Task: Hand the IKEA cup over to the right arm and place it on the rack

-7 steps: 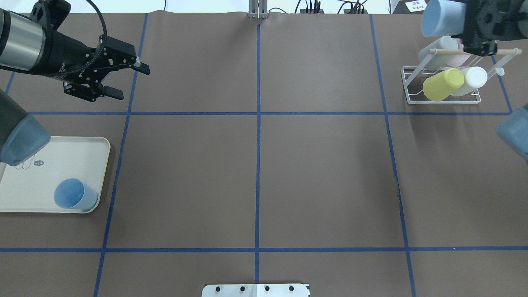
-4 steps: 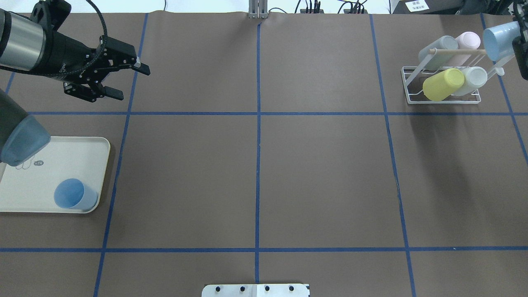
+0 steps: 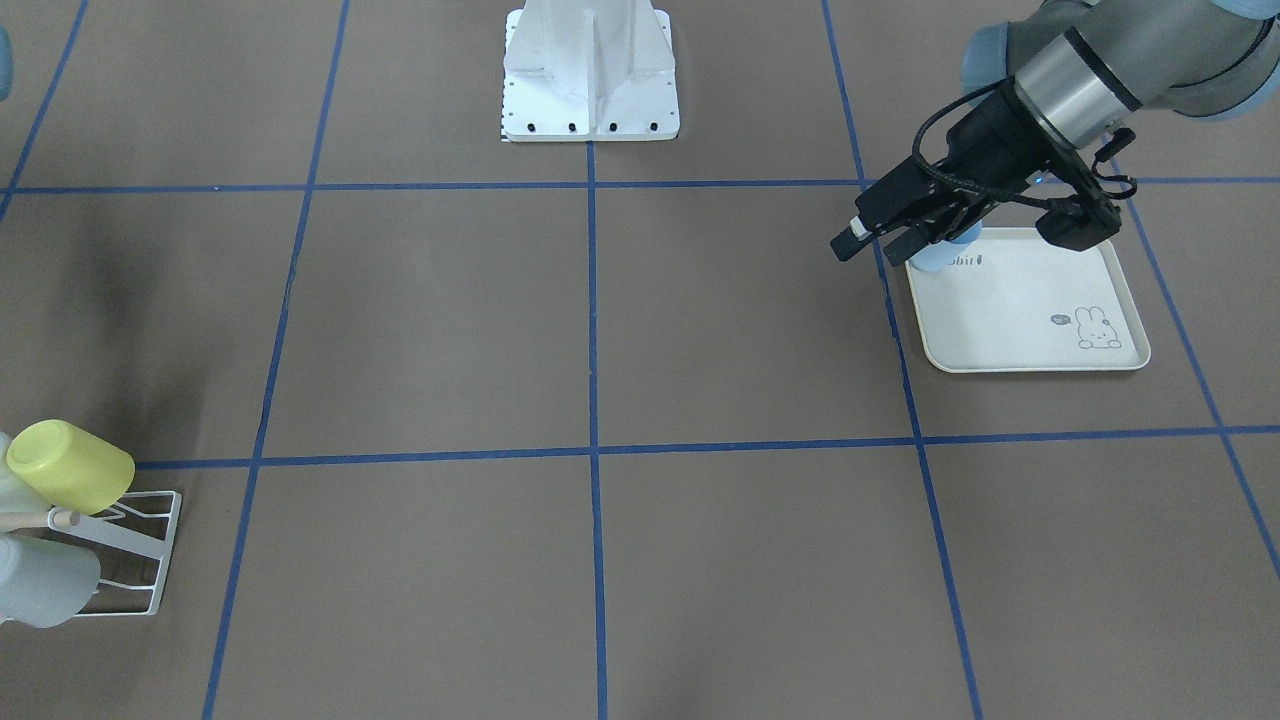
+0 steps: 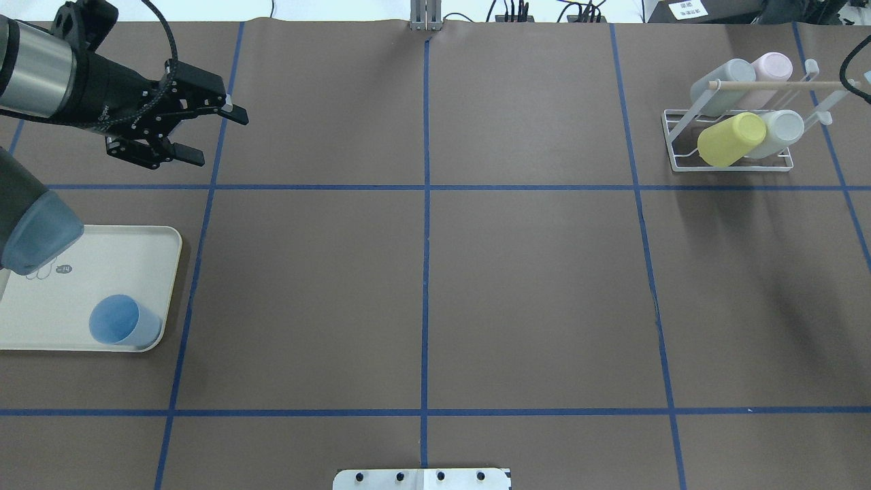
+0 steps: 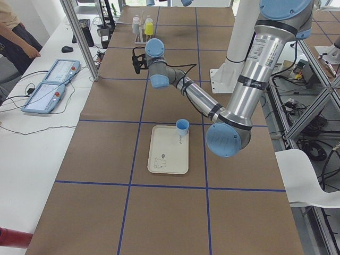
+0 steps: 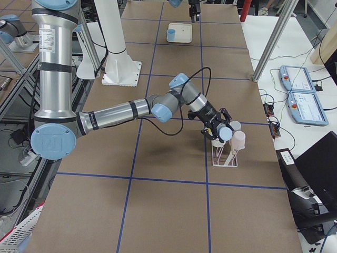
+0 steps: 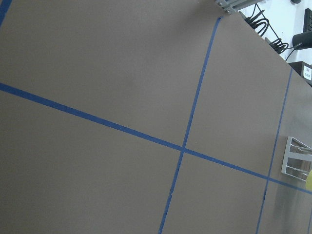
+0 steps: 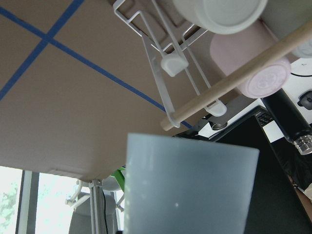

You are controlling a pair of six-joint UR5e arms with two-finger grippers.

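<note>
Item: pale blue IKEA cup [image 8: 190, 190], at my right gripper [image 6: 217, 128] (fingers unseen, closure I cannot tell), long axis seemingly aimed at the rack [image 8: 174, 65] just ahead, beside the dowel [image 8: 234, 80] end; left gripper [image 4: 216, 137] spread, empty, well apart.

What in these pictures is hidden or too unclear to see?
- The right gripper: outside the overhead view and tiny in the right-side view, grip unclear.
- The pale blue cup covers the lower middle of the right wrist view, hiding the fingers.
- The tray cup: mostly behind the left gripper, front view.
- The rack: cut by the front view's left edge.
</note>
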